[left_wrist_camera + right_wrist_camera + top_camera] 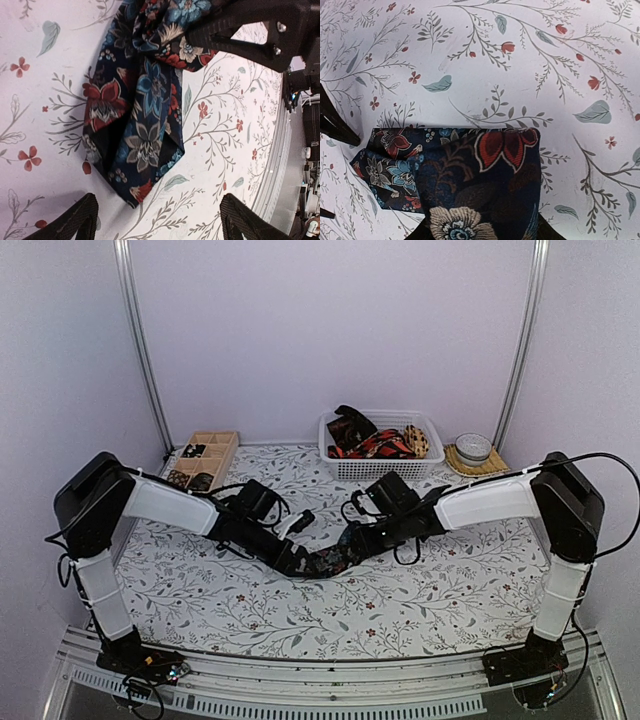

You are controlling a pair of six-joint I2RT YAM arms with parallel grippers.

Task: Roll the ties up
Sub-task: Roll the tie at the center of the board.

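Dark floral tie (140, 125) lies mid-table (450, 590) between both arms, its right end grasped by the right pincer (352, 538). Left pincer (157, 218) is released, spread wide just beyond the tie's left end.

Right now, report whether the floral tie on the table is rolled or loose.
Partly rolled: the floral tie is in a thick bundle in the right pincer, a loose tail still showing.

Place: robot lab booth, a built test cell, plain as day.
Walls: pale panels (330, 330) on three sides, metal posts (142, 340) at the back corners.
Rig: left arm (170, 502) and right arm (490, 502) bolted to a slotted metal rail (330, 685), cables (610, 465) loose.
Worktop: floral cloth (450, 590), staged with white basket (385, 468) and wooden tray (222, 440).
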